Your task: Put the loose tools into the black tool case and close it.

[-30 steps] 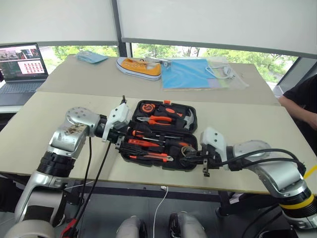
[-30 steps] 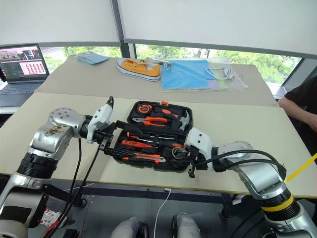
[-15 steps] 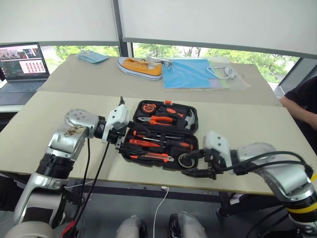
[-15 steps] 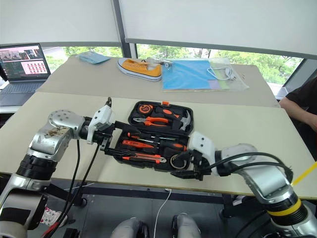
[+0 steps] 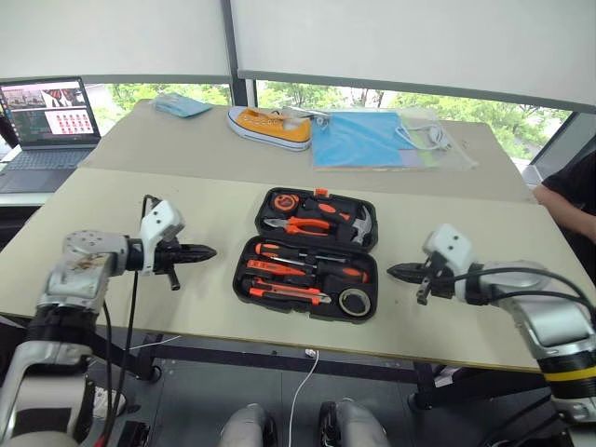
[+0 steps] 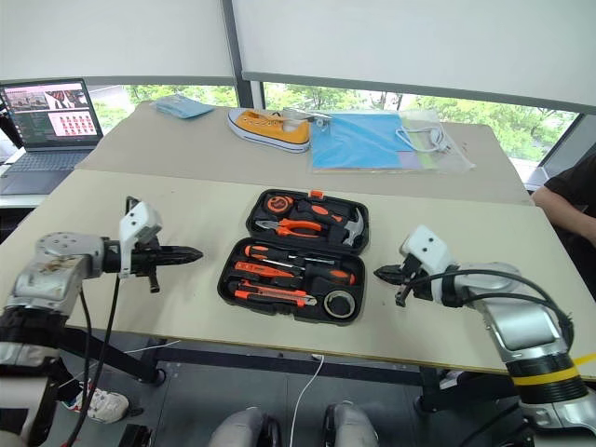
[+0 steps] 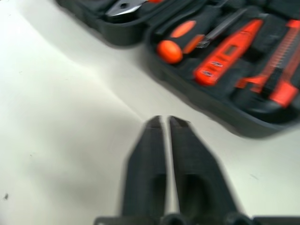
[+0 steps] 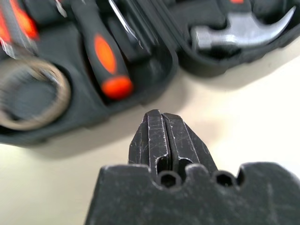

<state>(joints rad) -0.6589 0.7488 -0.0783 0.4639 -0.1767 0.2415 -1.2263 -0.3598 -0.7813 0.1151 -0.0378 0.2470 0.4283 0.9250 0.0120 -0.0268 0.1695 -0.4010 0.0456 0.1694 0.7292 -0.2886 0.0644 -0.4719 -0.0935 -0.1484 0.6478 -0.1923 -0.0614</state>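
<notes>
While the black tool case (image 6: 296, 256) lies open on the table (image 6: 484, 233), assorted tools fill its recesses. Left pincer (image 6: 193, 252) and right pincer (image 6: 379, 272): closed, empty, flanking the case.

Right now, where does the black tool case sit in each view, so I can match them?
Left eye view: black tool case, open, mid-table between both grippers.
Right eye view: the same spot, lid laid flat behind it.
Left wrist view: just beyond the left gripper, its wall here.
Right wrist view: just beyond the right gripper, rim here.
Shared landmark: the beige table.
</notes>
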